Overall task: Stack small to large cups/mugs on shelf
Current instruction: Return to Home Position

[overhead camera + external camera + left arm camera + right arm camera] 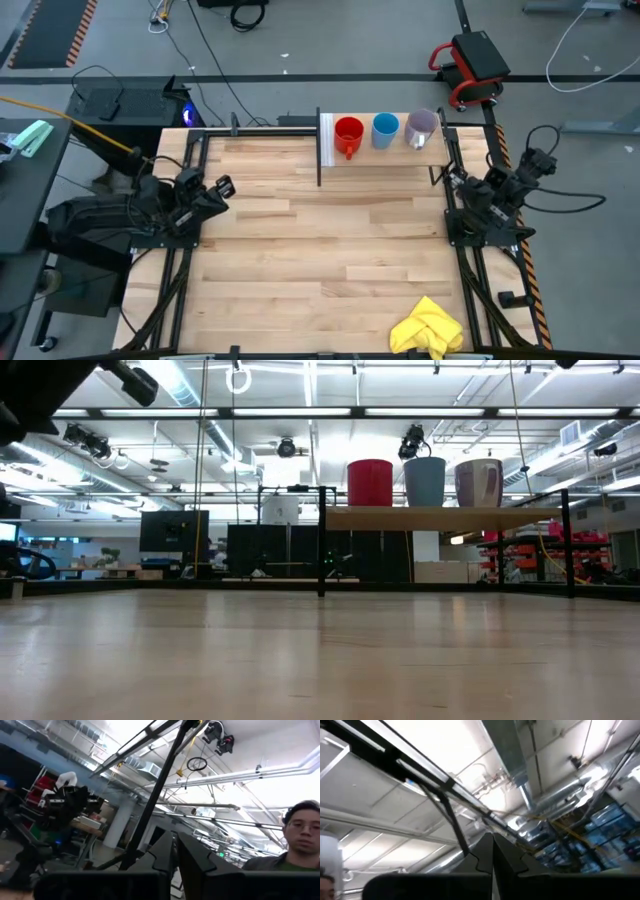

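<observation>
The three cups stand in a row on the shelf (385, 157) at the far edge of the table (300, 260), well apart from both tools. The left tool (175, 839) sits folded back over the table's left side. The right tool (492, 840) is folded back over the right side, nearer the shelf's open end but touching nothing. On each tool the two dark fingers are pressed together with nothing between them. The red mug (348, 133) is nearest the flat white strip at the shelf's left end. The light-blue cup (385, 129) is in the middle, and the translucent purple-grey cup (421, 127) is at the other end, on the right arm's side. All three are upright with their mouths up, and small gaps separate them. From above, the red mug's handle points toward the open table. The low view does not show that handle. It does show the shelf board raised on thin dark legs, with the three cups side by side on top. Only the high view shows the crumpled yellow cloth (428, 328) at the table's near right edge, far from the shelf. The wrist views look up at ceiling lights and pipes, and the left one catches a person (295, 847) beyond the table.
</observation>
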You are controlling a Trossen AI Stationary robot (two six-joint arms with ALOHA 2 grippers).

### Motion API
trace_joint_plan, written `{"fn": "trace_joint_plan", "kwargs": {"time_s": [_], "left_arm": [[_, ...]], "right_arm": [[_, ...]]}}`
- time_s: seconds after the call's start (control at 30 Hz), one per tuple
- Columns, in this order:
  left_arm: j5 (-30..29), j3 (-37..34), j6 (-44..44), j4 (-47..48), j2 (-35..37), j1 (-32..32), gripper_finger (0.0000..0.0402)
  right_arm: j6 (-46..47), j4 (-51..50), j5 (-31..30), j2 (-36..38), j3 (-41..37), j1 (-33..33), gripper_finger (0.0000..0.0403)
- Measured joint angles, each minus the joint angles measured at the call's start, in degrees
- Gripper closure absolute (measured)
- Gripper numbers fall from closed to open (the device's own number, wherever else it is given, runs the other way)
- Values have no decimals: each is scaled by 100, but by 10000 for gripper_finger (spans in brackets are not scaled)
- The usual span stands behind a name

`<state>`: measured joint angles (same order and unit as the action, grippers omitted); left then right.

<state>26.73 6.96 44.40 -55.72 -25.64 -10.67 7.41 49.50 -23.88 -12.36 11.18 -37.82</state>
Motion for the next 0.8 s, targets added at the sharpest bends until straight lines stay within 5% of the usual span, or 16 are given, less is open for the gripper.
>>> {"fn": "trace_joint_plan", "kwargs": {"time_s": [0.3,0.8], "left_arm": [[659,-24,322,30,639,-695,372],[1013,-24,442,762,1412,-1383,367]], "right_arm": [[-155,-856,394,751,-25,343,392],[-474,-1122,428,819,-27,369,392]]}}
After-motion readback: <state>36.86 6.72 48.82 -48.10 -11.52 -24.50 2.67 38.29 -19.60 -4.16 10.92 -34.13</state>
